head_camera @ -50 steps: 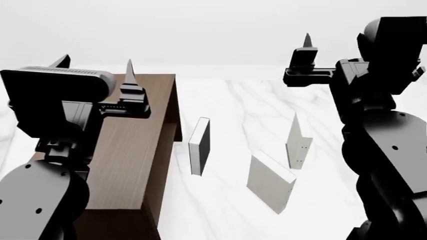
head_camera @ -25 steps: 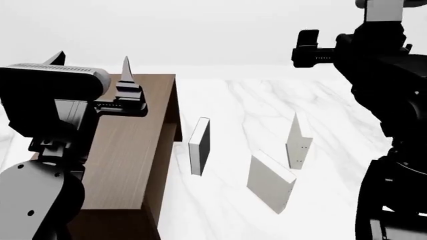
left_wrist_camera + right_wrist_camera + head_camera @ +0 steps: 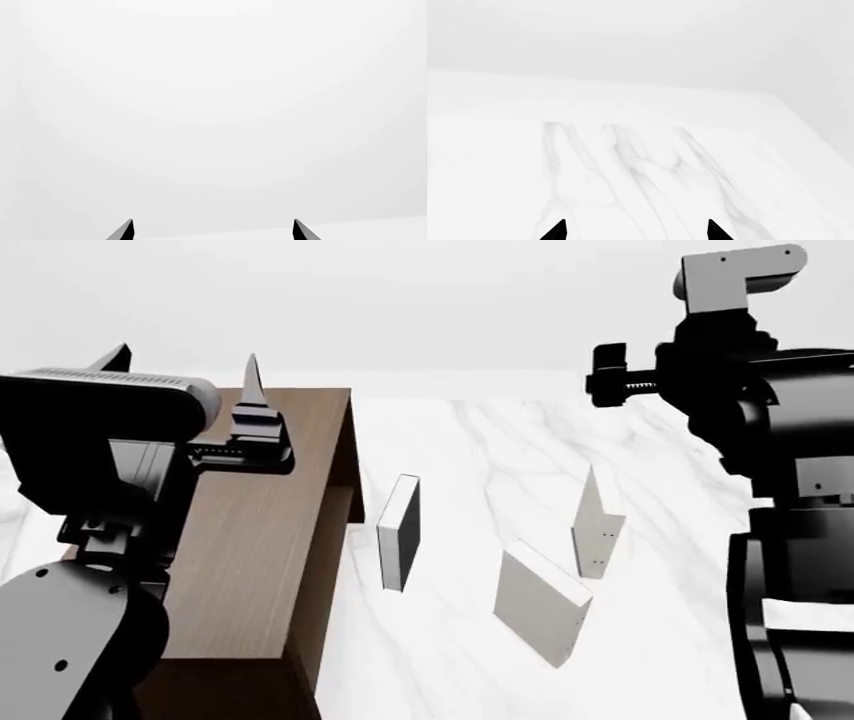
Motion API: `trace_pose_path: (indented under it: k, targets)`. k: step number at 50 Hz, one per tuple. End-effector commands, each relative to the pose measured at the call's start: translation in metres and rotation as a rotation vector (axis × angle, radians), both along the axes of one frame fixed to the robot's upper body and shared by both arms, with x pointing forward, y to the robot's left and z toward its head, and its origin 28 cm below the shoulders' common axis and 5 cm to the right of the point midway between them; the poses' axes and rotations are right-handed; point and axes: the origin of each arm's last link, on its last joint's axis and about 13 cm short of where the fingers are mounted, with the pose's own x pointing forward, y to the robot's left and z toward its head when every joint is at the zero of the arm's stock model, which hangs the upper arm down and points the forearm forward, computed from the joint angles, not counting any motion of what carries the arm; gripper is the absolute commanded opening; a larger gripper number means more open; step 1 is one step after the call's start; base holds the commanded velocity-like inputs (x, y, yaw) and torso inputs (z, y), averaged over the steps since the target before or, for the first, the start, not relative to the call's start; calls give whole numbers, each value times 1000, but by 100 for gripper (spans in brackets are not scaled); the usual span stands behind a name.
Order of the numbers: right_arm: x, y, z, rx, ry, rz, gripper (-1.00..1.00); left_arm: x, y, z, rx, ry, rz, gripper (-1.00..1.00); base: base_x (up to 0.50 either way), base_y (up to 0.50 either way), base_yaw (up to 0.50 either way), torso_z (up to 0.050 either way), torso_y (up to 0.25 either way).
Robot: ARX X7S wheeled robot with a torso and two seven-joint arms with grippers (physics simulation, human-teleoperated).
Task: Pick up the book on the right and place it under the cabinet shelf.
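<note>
While both arms hang raised above the marble worktop (image 3: 467, 440), the left tool (image 3: 212, 231) shows its two tips spread apart with nothing between them, and the right tool (image 3: 636, 231) likewise stands parted and empty. On the right of the worktop the book (image 3: 595, 522) stands upright on edge, just beyond the grey-beige book (image 3: 541, 602). At the left lies the cabinet shelf (image 3: 260, 540), with the dark-faced book (image 3: 399, 531) upright beside it.

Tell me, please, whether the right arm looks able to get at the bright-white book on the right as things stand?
Probably yes. The book stands upright on the marble table, apart from the grey-beige book. The right gripper is open, high above, with nothing between them.
</note>
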Motion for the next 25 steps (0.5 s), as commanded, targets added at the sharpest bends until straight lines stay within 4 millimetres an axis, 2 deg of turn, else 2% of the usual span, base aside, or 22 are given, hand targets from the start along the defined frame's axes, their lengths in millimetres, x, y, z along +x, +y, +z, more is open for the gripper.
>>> trace_pose_path:
  k: [1,25]
  targets:
    - [8,-6,-9,-11,56,-25,100,0,0,-2,-1,4,1,100,0,0,0,0,0]
    - [7,-5,-39,4,127,16,100,0,2,-7,-9,12,5,100,0,0,0,0,0]
